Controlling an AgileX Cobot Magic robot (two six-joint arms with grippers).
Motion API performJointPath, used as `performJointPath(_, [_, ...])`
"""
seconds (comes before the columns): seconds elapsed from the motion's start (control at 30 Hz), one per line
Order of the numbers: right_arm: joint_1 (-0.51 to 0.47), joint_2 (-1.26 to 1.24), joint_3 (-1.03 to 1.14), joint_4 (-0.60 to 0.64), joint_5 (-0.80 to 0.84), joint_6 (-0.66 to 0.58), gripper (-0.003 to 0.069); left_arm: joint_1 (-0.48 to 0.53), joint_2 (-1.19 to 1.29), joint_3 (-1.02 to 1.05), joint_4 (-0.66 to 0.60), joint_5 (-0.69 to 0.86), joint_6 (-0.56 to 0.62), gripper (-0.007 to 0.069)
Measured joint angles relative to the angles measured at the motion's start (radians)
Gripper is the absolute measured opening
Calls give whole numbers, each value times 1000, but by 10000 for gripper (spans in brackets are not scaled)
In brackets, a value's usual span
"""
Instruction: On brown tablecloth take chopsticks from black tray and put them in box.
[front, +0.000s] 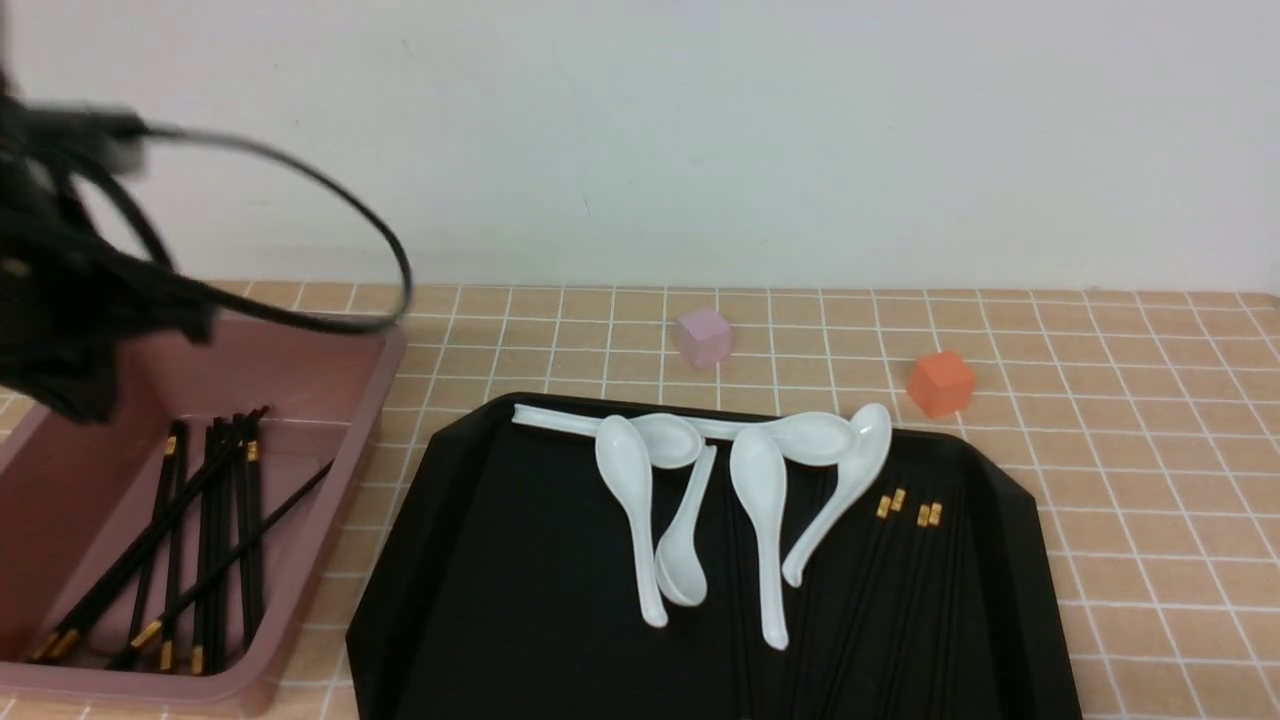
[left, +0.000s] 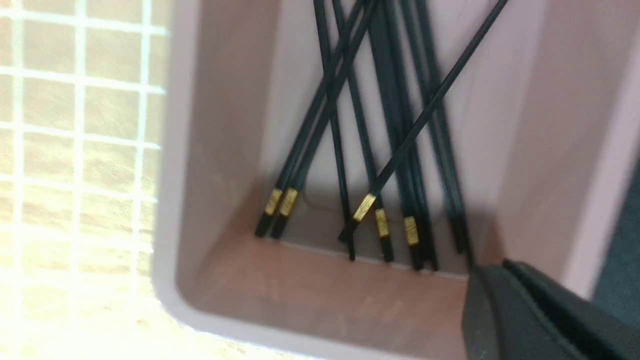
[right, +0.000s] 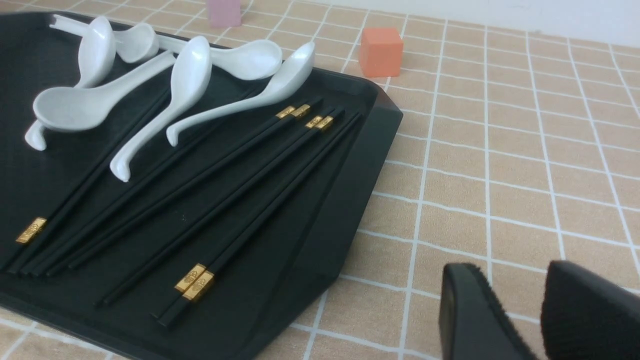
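Observation:
Several black chopsticks with gold bands (front: 200, 540) lie inside the pink box (front: 330, 370) at the left; the left wrist view shows these chopsticks (left: 380, 150) on the floor of the box (left: 225, 280). My left gripper (left: 492, 272) hangs blurred over the box's inner corner, shut and holding nothing. More chopsticks (front: 900, 580) lie on the right half of the black tray (front: 500, 600) on the brown tablecloth (front: 1150, 450). My right gripper (right: 512, 267) is open above the cloth, beside the tray (right: 325, 240) and its chopsticks (right: 240, 200).
Several white spoons (front: 760, 520) lie across the far part of the tray, some over chopsticks (right: 190, 75). A pink cube (front: 703, 336) and an orange cube (front: 941, 383) stand on the cloth behind the tray. The left arm and its cable (front: 60, 300) loom over the box.

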Motion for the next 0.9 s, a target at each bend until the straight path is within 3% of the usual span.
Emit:
performJointPath(0.3, [0,0,0,1,0,0,239,0,-402,181,-158,-41,46,-13])
performJointPath(0.67, [0,0,0,1,0,0,239,0,-1124,767,-210,-475,-14,-13])
performJointPath(0.9, [0,0,0,0,0,0,239,0,-1325,1012,-234,-692,-38,-13])
